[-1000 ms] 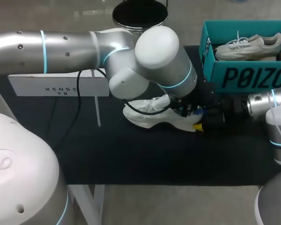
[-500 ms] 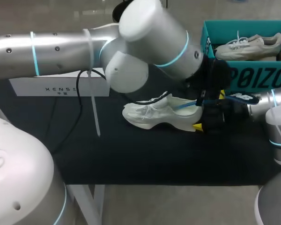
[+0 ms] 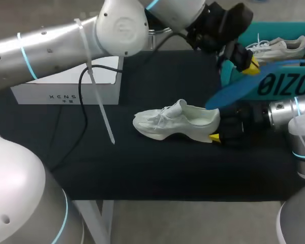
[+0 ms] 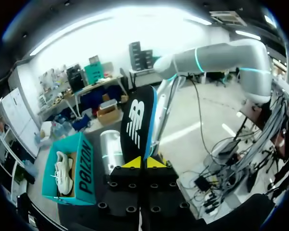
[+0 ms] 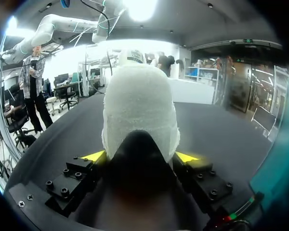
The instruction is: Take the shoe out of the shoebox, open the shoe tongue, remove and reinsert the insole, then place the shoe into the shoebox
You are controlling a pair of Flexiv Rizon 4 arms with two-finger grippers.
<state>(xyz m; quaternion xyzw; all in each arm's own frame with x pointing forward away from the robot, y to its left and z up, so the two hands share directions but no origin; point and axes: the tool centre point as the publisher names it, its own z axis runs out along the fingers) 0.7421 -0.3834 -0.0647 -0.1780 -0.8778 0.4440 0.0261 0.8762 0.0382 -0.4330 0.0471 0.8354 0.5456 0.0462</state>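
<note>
Two white shoes [image 3: 175,124], one blue insole [image 3: 229,95], one teal shoebox [image 3: 290,84], one white box [image 3: 66,87], two arms [image 3: 51,46].

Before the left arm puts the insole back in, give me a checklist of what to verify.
1. Is the insole fully clear of the white shoe: ok.
2. Is the left gripper shut on the insole: ok.
3. Is the right gripper clamped on the shoe's heel: ok.
4. Is the shoe upright on its sole: ok.
5. Is the shoe's opening wide enough for the insole: cannot tell.
</note>
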